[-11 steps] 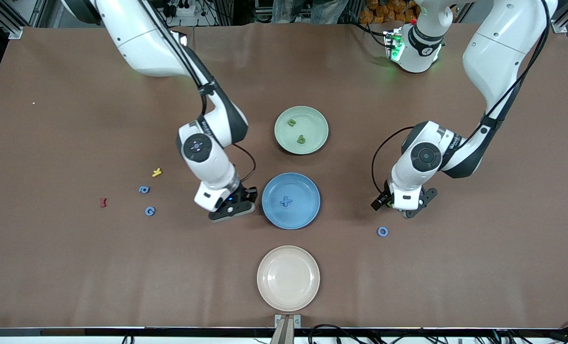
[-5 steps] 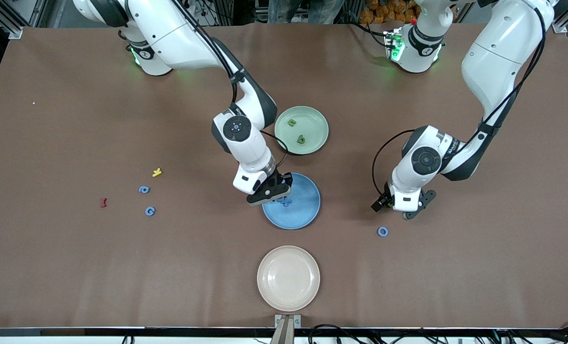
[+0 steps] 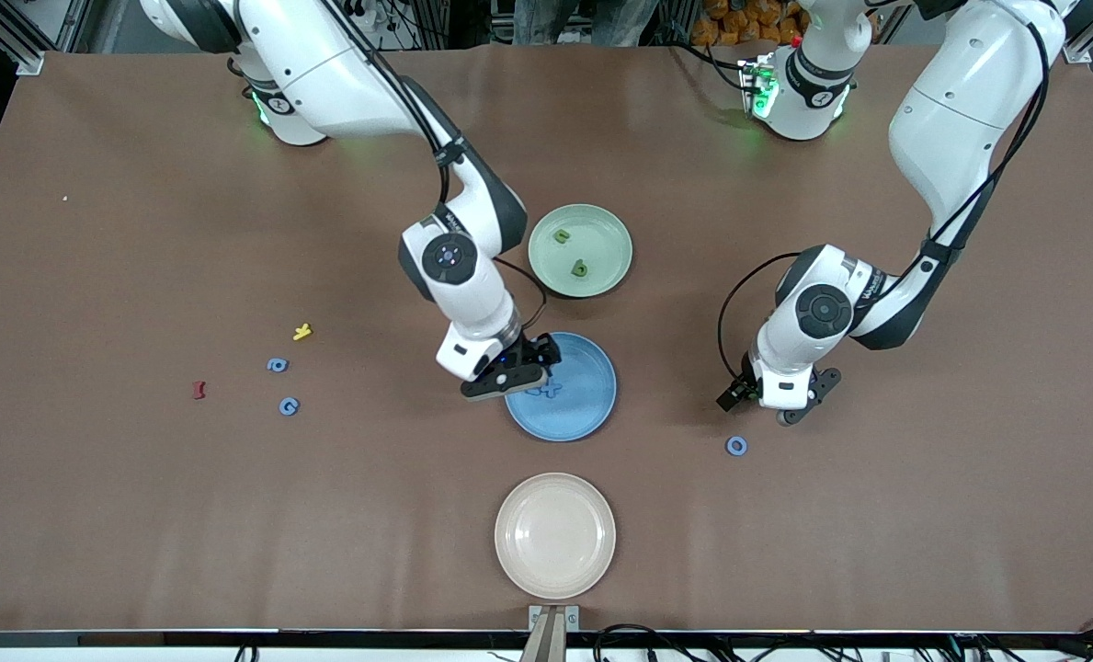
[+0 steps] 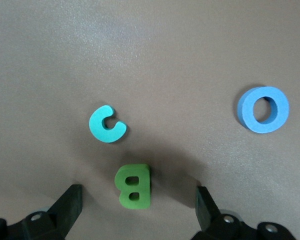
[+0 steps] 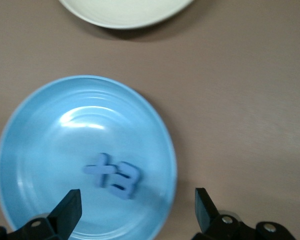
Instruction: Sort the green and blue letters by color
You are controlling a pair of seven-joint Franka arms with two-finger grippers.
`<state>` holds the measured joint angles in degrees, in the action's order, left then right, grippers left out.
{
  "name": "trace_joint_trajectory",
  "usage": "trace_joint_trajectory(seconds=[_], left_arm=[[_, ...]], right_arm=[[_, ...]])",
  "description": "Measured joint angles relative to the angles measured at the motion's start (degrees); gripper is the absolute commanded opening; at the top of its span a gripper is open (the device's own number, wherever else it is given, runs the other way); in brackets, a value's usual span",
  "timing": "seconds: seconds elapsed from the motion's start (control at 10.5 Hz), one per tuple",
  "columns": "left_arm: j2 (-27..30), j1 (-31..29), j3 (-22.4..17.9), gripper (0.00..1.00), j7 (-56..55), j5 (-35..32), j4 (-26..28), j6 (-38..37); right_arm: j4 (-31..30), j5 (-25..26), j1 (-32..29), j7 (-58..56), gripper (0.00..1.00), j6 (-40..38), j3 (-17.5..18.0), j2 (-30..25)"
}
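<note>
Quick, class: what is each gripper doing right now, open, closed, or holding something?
Left gripper: open, empty, over a green letter B on the table.
Right gripper: open, empty, over the blue plate.

Matt brown table covering point(image 3: 142, 515), glossy blue plate point(image 5: 50, 150), matt foam-like blue and green letters point(image 4: 134, 186)

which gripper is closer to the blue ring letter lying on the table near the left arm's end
Left. The left gripper hovers beside the blue ring letter; the right gripper is over the blue plate.
</note>
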<state>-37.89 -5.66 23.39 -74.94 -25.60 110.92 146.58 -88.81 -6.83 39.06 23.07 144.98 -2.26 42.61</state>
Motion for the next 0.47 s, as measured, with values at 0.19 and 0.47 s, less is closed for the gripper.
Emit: trace_joint_trajectory(seconds=[0.19, 0.47], left_arm=[[0.0, 0.0, 0.0, 0.00, 0.0, 0.0, 0.0, 0.0], [0.2, 0.0, 0.0, 0.00, 0.0, 0.0, -0.6, 0.1]], right_arm=[[0.6, 0.1, -2.6, 0.0, 1.00, -4.6, -1.0, -0.4], [1.3, 0.2, -8.5, -1.8, 1.00, -11.0, -1.7, -2.4]])
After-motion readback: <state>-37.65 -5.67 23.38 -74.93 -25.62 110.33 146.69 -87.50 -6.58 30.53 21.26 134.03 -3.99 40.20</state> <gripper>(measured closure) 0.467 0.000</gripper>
